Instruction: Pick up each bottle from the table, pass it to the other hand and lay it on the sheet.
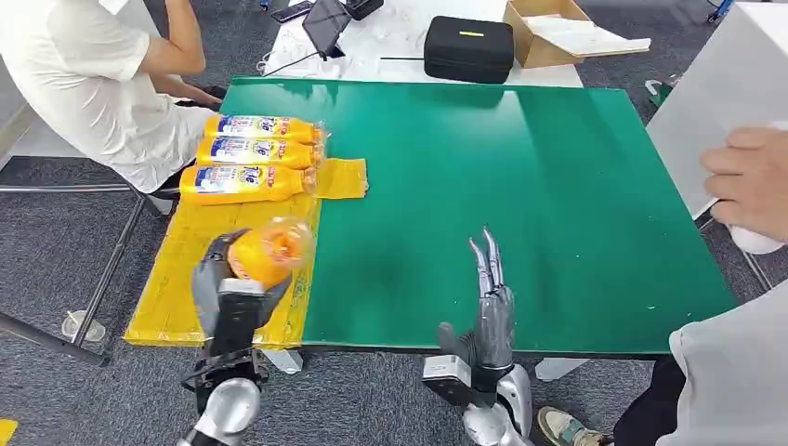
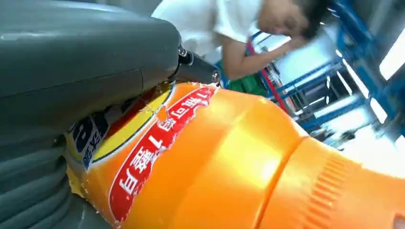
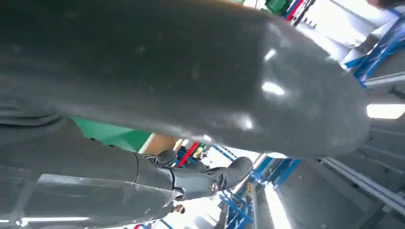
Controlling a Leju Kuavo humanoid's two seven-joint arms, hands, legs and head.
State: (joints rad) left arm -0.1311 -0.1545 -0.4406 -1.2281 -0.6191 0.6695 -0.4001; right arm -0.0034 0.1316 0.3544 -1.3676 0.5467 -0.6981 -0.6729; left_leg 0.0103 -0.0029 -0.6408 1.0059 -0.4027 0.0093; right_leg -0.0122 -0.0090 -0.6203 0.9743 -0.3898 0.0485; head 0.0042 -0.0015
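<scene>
A seated person in a white shirt (image 1: 88,79) was seen at the far left of the green table (image 1: 520,186), beside a yellow sheet (image 1: 181,279) spread over the table's left edge. Three bottles (image 1: 256,153) were laid on their sides on the far part of that sheet, side by side and touching, each orange-yellow with a blue-and-white label and its cap end pointed toward the green surface. Nearer the robot, a fourth orange bottle (image 1: 268,251) was gripped by the left hand (image 1: 228,283), whose dark fingers were wrapped around its body above the near part of the sheet; whether the bottle touched the sheet could not be told. In the left wrist view the held bottle (image 2: 215,162) was shown as glossy orange plastic with a ribbed orange cap and a label carrying a red band of white characters, a yellow patch and dark lettering, the thick grey thumb (image 2: 86,52) pressed over it. To the right, the right hand (image 1: 490,302) was held over the table's near edge with nothing in it, fingers straight and pointed away from the robot. A black case (image 1: 469,48) and a cardboard box (image 1: 558,32) were seen beyond the table, and another person's hand (image 1: 748,181) at the right edge.
</scene>
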